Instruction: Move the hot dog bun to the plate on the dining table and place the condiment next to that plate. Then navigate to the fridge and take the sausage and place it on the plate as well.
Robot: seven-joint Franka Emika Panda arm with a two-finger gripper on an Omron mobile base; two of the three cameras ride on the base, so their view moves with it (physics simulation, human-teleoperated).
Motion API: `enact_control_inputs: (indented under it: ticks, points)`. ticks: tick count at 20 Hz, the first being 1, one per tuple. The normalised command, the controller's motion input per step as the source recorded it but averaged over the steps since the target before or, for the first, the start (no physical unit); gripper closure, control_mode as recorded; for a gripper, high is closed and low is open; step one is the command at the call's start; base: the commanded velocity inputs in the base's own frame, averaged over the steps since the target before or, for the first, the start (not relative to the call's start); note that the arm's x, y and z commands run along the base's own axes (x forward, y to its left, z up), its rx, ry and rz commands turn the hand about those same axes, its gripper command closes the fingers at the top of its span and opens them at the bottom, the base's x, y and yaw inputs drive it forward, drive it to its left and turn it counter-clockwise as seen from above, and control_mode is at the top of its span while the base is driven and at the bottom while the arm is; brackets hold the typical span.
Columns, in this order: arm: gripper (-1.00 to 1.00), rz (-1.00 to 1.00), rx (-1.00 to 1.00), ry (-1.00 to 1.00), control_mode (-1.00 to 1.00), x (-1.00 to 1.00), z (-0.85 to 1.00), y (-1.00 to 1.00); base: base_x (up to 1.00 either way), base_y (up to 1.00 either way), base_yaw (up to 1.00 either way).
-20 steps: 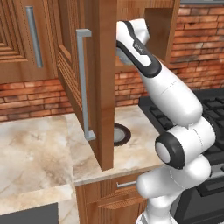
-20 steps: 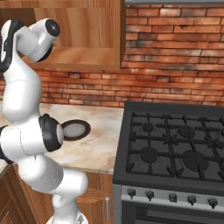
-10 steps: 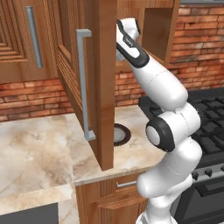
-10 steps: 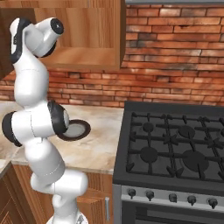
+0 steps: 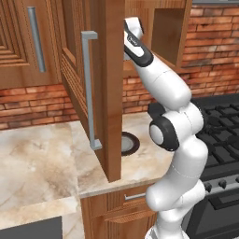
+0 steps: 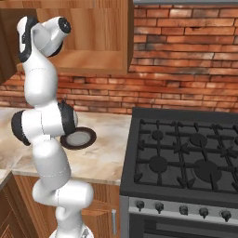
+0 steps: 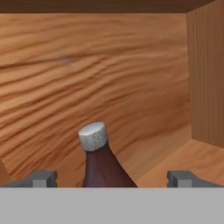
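**Open gripper framing the sauce bottle inside the wall cupboard**

In the hand view, the two-finger gripper [image 7: 112, 179] stands spread wide, one dark fingertip [image 7: 41, 178] at eight o'clock and the other at four o'clock. Between them, touching neither, rises the small dark brown condiment bottle [image 7: 103, 168] with its narrow neck and pale cap, upright on the wooden floor of the open wall cupboard [image 7: 87, 78]. The white arm [image 5: 158, 79] reaches up into that cupboard, past its open wooden door [image 5: 107, 84]. Below, at about six o'clock from the cupboard, a round plate with a dark rim [image 6: 79, 138] lies on the beige marbled counter [image 5: 37, 158], beside the black gas stove [image 6: 186, 158].
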Motion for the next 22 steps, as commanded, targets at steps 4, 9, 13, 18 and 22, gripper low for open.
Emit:
enact_control_inputs:
  ticks: [4, 9, 13, 18, 22]
  points:
    - [-1.0, 0.06, 0.0, 0.0, -1.0, 0.0, 0.0, 0.22, 0.0, 0.0, 0.0]
    - [-1.0, 0.06, 0.0, 0.0, -1.0, 0.03, 0.0, 0.24, 0.0, 0.0, 0.0]
    - [-1.0, 0.05, 0.0, 0.0, -1.0, 0.16, 0.0, 0.22, 0.0, 0.0, 0.0]
    - [1.0, 0.05, 0.0, 0.0, -1.0, 0.14, 0.0, 0.2, 0.0, 0.0, 0.0]
    - [1.0, 0.05, 0.0, 0.0, -1.0, 0.03, 0.0, 0.2, 0.0, 0.0, 0.0]
